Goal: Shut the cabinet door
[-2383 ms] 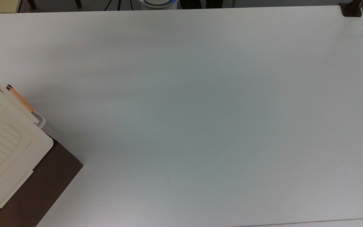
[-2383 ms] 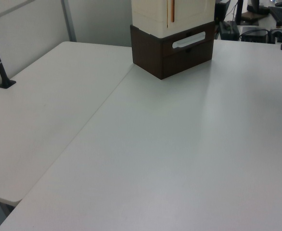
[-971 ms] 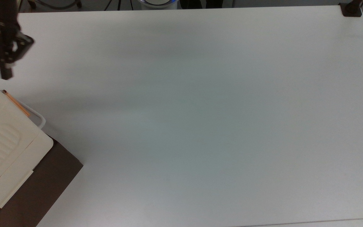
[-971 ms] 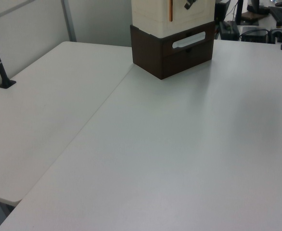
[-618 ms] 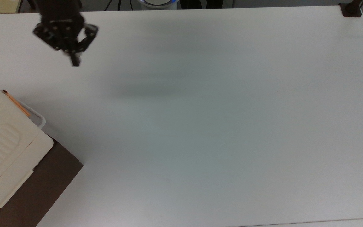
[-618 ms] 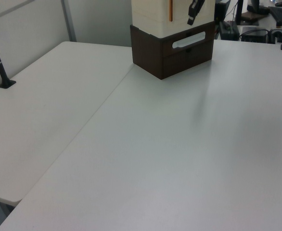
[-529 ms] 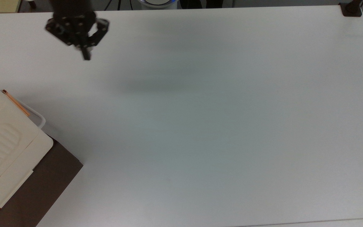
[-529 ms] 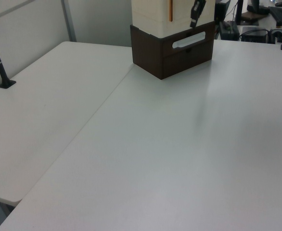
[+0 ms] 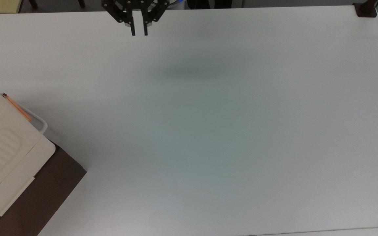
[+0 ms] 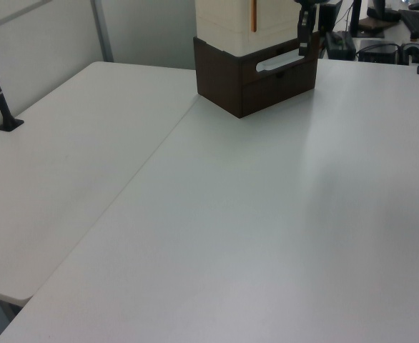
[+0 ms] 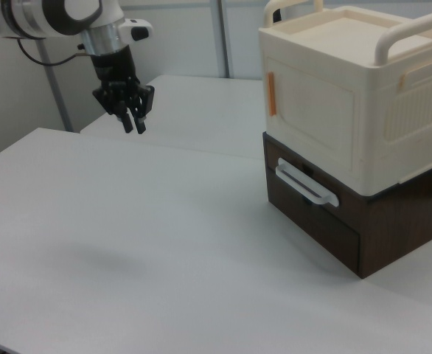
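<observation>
Cabinet door flush; tool (slightly parted) free

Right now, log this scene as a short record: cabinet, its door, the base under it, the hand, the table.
cabinet: cream plastic box with handles on top, standing on the base
cabinet door: cream panel lying flush against the front, orange-tan strip at its edge
base: dark brown drawer unit with a white bar handle
hand: black, fingers slightly apart, holding nothing, above the table and well away from the cabinet
table: white top
</observation>
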You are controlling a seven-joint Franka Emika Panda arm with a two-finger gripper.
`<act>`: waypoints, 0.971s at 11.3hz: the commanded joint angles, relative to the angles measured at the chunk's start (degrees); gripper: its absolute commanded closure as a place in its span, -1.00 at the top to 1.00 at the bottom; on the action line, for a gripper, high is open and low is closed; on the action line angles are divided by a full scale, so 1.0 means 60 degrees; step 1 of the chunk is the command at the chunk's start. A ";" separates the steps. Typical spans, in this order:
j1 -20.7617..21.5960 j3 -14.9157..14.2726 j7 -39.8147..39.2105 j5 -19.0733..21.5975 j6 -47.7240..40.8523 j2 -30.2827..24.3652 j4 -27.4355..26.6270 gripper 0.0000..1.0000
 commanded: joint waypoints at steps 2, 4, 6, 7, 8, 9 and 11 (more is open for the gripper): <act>0.0558 -0.0048 0.0464 -0.0519 -0.0098 -0.0305 -0.0716 1.00; 0.0588 -0.0048 0.0725 -0.0566 -0.0127 -0.0320 -0.0732 1.00; 0.0632 -0.0048 0.1266 -0.0551 -0.0112 -0.0276 -0.0688 1.00; 0.0705 -0.0048 0.1400 -0.0551 -0.0112 -0.0261 -0.0688 1.00; 0.0749 -0.0048 0.1416 -0.0551 -0.0127 -0.0276 -0.0688 1.00; 0.0706 -0.0034 0.1416 -0.0449 -0.0127 -0.0290 -0.0688 1.00; -0.0211 0.0751 0.1387 -0.0405 -0.0127 -0.0378 -0.0673 1.00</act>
